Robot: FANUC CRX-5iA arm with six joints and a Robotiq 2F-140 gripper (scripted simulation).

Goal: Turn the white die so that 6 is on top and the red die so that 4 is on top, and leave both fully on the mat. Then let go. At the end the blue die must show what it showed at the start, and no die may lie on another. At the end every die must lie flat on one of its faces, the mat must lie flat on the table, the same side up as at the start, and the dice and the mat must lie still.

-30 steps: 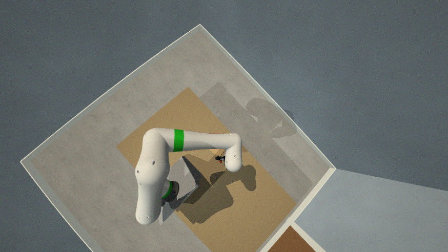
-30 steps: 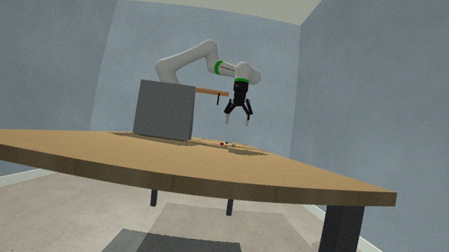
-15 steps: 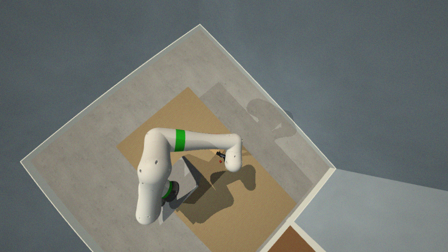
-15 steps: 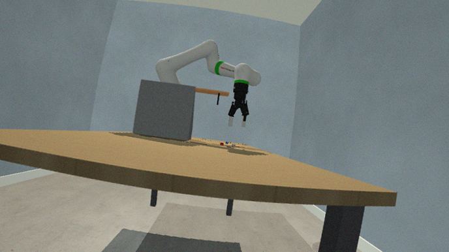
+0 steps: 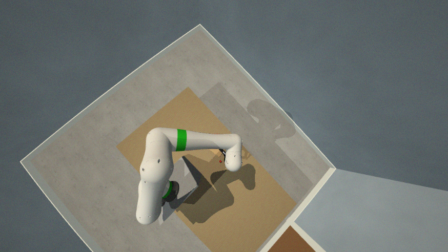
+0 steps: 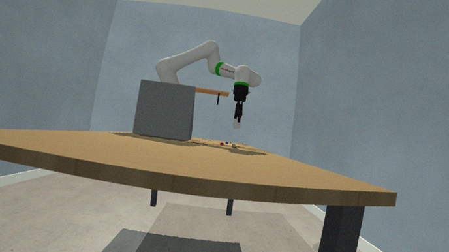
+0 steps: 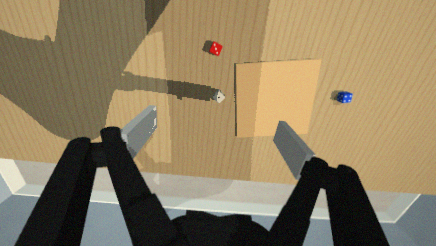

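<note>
The white die [image 7: 220, 97] [image 6: 233, 145] lies on the table left of the mat in the wrist view, showing one dark pip; its other pips are unclear. The red die [image 7: 216, 48] [image 5: 220, 161] [image 6: 222, 143] lies off the mat, above the white die in the wrist view; its top seems to show a diagonal row of pips. The blue die [image 7: 345, 97] [image 6: 226, 142] lies right of the mat, with several white pips. The square tan mat [image 7: 287, 100] lies flat with no die on it. My gripper [image 7: 217, 123] [image 6: 236, 125] is open and empty, high above the table.
The wooden table [image 7: 200, 155] [image 6: 180, 162] [image 5: 266, 212] carries the dice and mat. The grey base block [image 6: 164, 111] [image 5: 184, 181] stands beside the work area. The arm's shadow crosses the table near the white die. A table edge runs below the mat in the wrist view.
</note>
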